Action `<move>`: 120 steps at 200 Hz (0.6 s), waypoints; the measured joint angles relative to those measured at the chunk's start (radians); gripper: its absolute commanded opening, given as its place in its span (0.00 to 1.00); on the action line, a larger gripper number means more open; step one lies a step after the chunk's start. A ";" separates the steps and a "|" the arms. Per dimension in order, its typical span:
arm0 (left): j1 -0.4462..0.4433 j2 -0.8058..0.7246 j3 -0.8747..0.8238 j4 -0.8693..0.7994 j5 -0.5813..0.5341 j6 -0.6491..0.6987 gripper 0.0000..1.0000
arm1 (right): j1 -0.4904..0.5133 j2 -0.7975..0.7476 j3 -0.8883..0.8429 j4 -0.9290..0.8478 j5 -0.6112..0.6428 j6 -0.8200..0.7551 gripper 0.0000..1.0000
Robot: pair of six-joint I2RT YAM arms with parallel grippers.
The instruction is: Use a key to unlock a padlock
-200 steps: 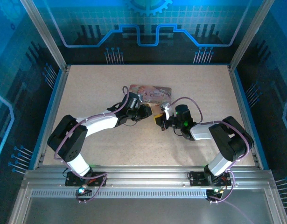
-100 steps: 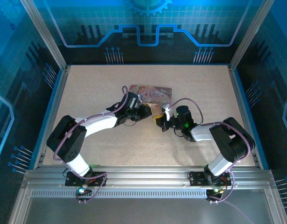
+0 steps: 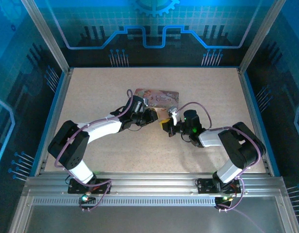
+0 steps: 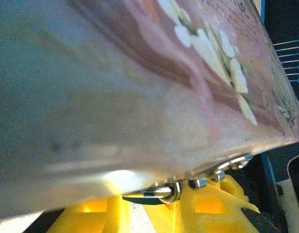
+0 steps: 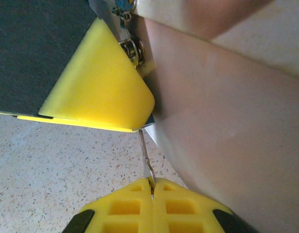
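Against the front edge of the pink tin [image 3: 159, 95], my left gripper [image 3: 153, 115] and right gripper [image 3: 165, 124] meet tip to tip. In the left wrist view the yellow jaws of the left gripper [image 4: 151, 213] are shut on the padlock [image 4: 154, 195], a small shiny piece with a dark bluish underside tucked under the tin [image 4: 115, 97]. The right gripper [image 5: 152, 183] is shut on the key [image 5: 145, 153], a thin metal sliver. Its tip reaches a bluish corner of the padlock [image 5: 148, 121] under the left gripper's yellow finger [image 5: 100, 82].
The tin's pink wall [image 5: 227, 121] stands right beside the key. Small metal rings of the tin's clasp [image 5: 134, 48] hang just above the left finger. Speckled table [image 3: 115, 150] stretches in front of both arms, inside blue side walls.
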 measured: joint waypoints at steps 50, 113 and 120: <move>0.000 0.000 0.000 0.000 0.000 0.000 0.17 | 0.000 0.000 0.000 0.002 -0.008 0.000 0.00; 0.002 0.000 0.000 0.001 0.005 0.000 0.17 | -0.002 0.001 0.000 0.006 -0.011 0.010 0.00; 0.002 0.000 0.000 0.001 0.006 0.000 0.17 | -0.002 0.002 0.001 0.007 -0.011 0.011 0.00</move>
